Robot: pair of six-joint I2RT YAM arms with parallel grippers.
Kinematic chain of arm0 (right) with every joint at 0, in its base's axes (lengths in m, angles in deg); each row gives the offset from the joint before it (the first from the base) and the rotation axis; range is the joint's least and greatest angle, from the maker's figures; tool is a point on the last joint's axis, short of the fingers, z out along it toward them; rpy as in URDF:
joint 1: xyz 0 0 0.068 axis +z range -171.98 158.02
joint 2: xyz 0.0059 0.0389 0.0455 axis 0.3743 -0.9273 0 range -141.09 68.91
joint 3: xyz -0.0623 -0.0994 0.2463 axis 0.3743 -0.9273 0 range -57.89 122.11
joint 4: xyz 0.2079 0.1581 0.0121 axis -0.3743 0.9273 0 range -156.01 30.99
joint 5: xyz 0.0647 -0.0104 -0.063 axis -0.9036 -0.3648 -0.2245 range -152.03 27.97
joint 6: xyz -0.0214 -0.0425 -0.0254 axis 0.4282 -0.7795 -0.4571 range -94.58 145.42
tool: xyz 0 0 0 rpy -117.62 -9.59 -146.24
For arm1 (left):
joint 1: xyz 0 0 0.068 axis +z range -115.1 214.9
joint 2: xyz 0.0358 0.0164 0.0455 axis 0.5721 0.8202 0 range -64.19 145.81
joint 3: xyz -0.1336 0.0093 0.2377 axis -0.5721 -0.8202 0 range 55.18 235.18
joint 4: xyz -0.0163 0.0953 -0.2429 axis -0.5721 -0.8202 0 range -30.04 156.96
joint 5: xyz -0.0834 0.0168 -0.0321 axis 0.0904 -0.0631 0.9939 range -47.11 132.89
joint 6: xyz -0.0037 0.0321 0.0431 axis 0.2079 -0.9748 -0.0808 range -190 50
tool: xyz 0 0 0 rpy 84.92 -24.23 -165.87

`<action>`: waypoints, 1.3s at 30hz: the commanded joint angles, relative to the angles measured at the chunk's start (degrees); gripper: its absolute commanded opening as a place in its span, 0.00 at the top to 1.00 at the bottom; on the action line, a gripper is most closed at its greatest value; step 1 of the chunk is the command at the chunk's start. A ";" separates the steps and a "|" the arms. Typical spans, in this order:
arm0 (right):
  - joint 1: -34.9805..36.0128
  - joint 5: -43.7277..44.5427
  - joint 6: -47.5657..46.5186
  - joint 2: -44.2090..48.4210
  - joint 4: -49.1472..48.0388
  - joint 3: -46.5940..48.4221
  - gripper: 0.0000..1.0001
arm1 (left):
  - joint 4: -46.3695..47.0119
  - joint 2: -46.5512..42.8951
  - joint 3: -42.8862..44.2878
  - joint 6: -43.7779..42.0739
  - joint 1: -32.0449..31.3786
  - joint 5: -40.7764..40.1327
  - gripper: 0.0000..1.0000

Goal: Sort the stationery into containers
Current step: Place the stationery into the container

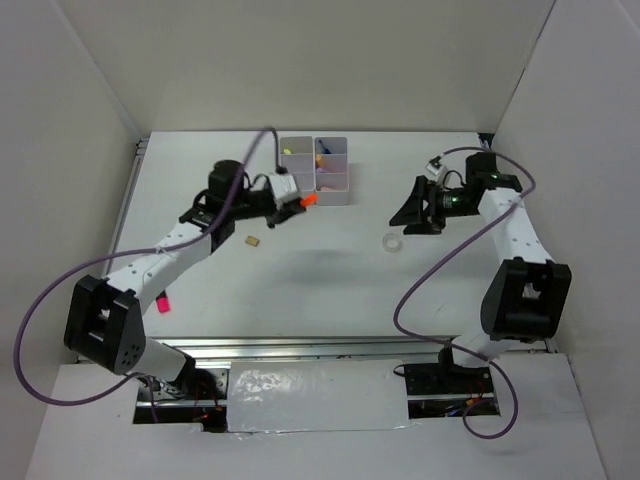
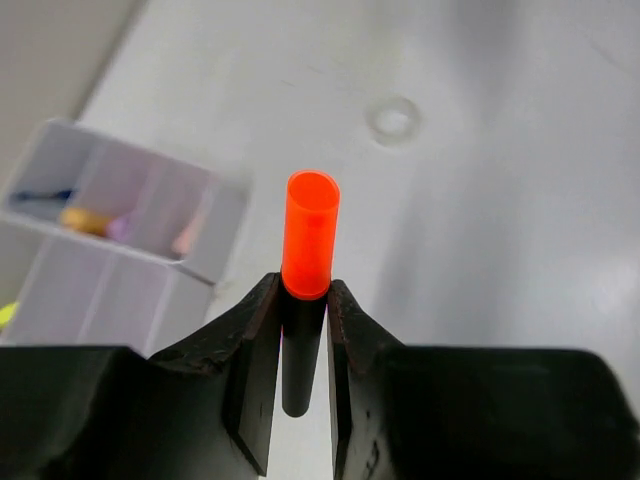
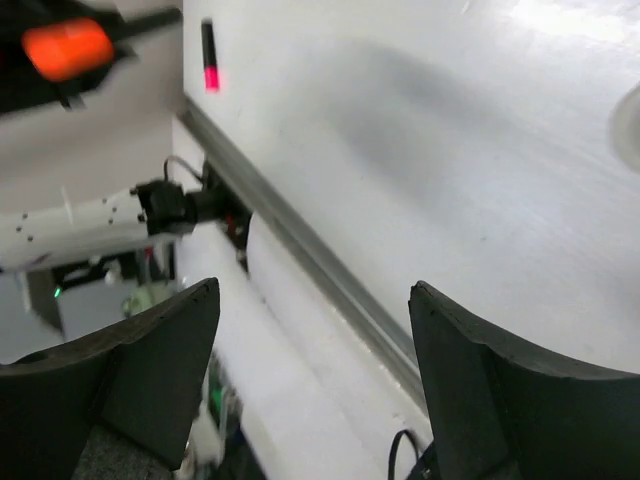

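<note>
My left gripper [image 1: 296, 204] is shut on an orange-and-black highlighter [image 2: 307, 262], its orange cap sticking out past the fingertips; it also shows in the top view [image 1: 308, 200] and the right wrist view [image 3: 67, 48]. It hangs just left of the white bins' [image 1: 345, 196] near corner. The bins [image 2: 222, 232] hold yellow, pink and blue items. A clear tape ring [image 1: 393, 242] lies right of centre; it shows in the left wrist view [image 2: 393, 118]. My right gripper [image 1: 408, 214] is open and empty, just above and right of the ring. A tan eraser cube [image 1: 252, 240] and a pink marker [image 1: 163, 301] lie at left.
The table's metal front rail [image 3: 300, 250] runs past the arm bases. The pink marker also shows far off in the right wrist view [image 3: 210, 55]. White walls enclose the table on three sides.
</note>
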 commanded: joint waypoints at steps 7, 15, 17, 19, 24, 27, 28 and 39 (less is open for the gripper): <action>-5.77 6.38 2.70 9.66 -7.12 -3.21 0.18 | 41.10 21.29 22.07 34.28 17.03 8.05 1.00; -6.21 6.82 2.70 8.43 -6.68 -2.69 0.18 | 51.42 41.96 40.97 45.02 19.42 6.65 1.00; -6.38 6.82 2.70 8.17 -7.03 -2.87 0.19 | 51.86 44.07 42.56 45.03 18.98 6.65 0.99; -6.47 6.56 2.70 7.29 -7.03 -2.87 0.19 | 52.30 45.91 43.70 44.33 18.72 7.52 0.99; -6.47 6.12 2.70 6.06 -7.20 -2.78 0.20 | 51.60 50.13 46.86 42.93 17.84 7.53 0.98; -6.47 6.21 2.61 5.97 -6.86 -2.52 0.20 | 50.37 51.98 49.41 42.13 17.58 7.44 0.98; -6.47 6.30 2.70 5.80 -6.77 -2.51 0.19 | 49.68 53.12 50.64 41.87 17.57 7.53 0.97; -6.82 5.59 2.70 5.00 -6.24 -2.51 0.19 | 48.09 57.26 51.71 40.99 17.84 7.97 0.95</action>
